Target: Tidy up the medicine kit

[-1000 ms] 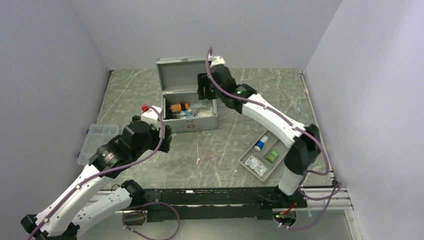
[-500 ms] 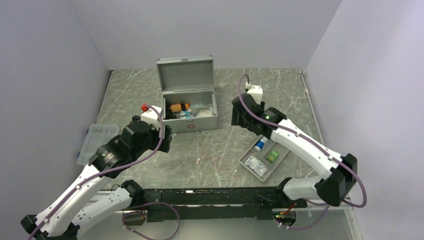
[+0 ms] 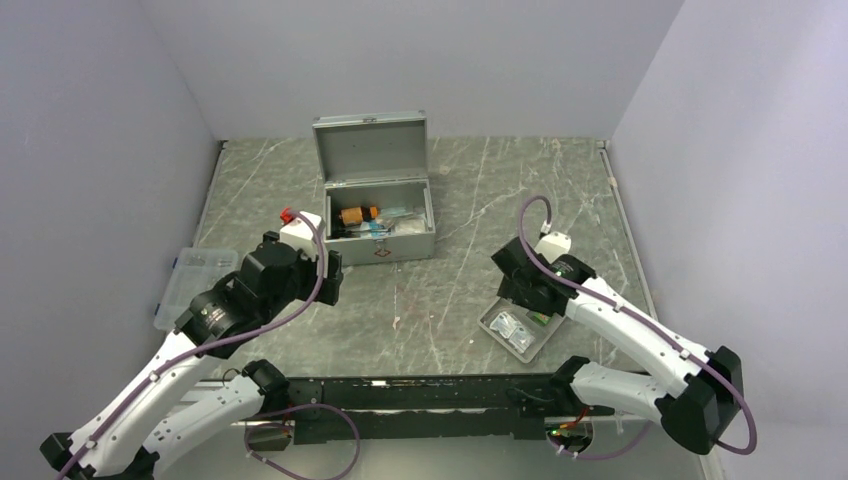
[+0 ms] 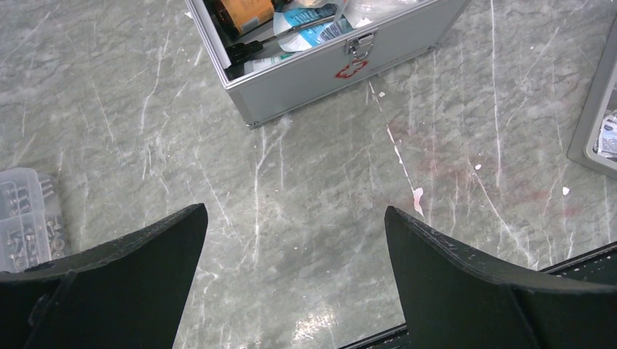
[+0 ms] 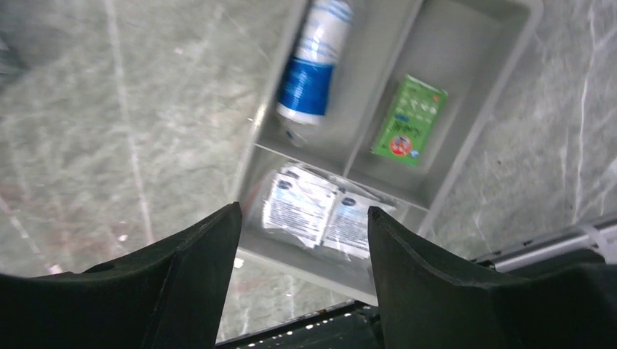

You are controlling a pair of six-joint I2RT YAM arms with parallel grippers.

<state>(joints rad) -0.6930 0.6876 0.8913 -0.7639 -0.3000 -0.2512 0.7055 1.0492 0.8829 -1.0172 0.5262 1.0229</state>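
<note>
The medicine kit (image 3: 382, 243), a silver-grey metal case, stands at the back centre with its lid (image 3: 368, 150) upright. An orange item (image 3: 355, 215) and packets lie inside it. The left wrist view shows its front wall (image 4: 320, 80) with a latch and a red cross. My left gripper (image 3: 331, 279) hovers open in front and to the left of the kit, with only bare table between its fingers (image 4: 295, 218). My right gripper (image 3: 514, 292) hangs open and holding nothing over the shallow grey divided tray (image 3: 533, 356). Its jaws (image 5: 304, 218) frame white sachets (image 5: 320, 211).
The tray (image 5: 473, 138) also holds a blue-and-white bottle (image 5: 309, 65) and a green packet (image 5: 409, 120). A clear plastic box (image 3: 195, 285) sits at the left table edge, beside my left arm. Grey walls close in the left, back and right sides.
My right arm has swung from above the kit toward the front right and now sits over the divided tray. My left arm has not moved.
</note>
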